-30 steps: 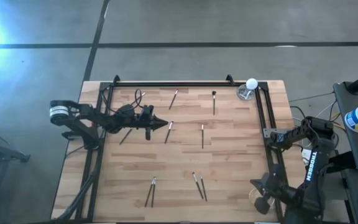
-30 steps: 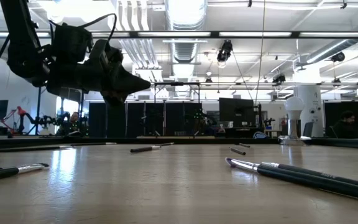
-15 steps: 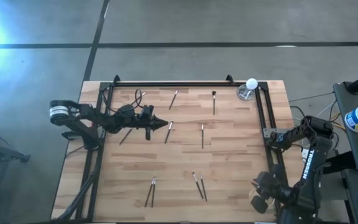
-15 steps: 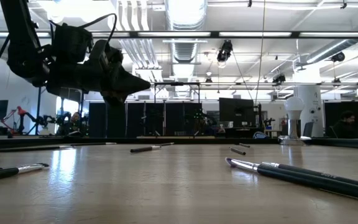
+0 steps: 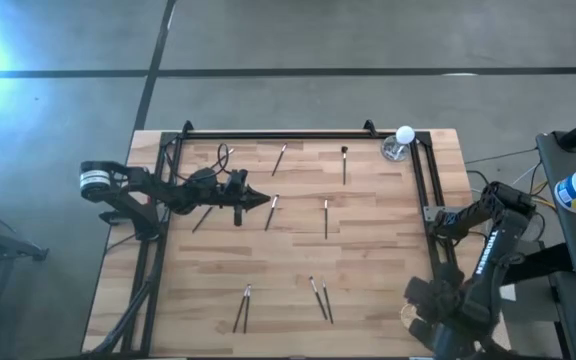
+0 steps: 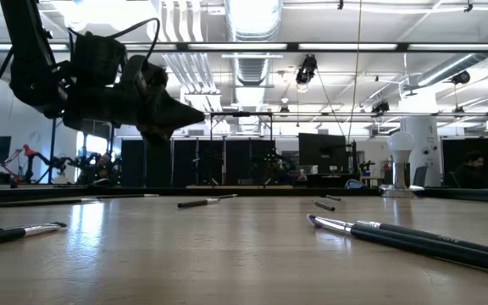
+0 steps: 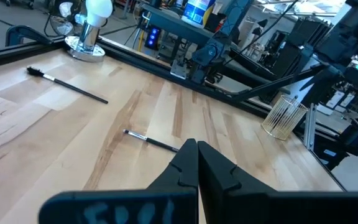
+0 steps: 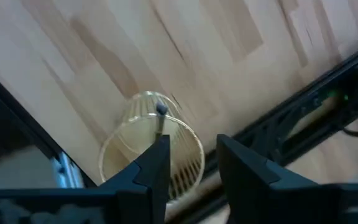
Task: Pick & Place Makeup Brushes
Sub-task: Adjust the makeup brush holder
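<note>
Now the left pincer [image 5: 266, 202] is being held shut and empty above the worktop [image 5: 368, 260]; the nearest makeup brush [image 5: 271, 211] is lying just ahead of its tip, angled steeply across the pincer's line.

The right pincer [image 8: 188, 165] is hanging parted, empty, over a cup [image 8: 151, 152].

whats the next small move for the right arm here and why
Probably lift the right gripper away from the wire cup. Its fingers stand open directly over the cup, and a brush already stands inside it, so that drop looks done. Many brushes still lie on the table.
</note>
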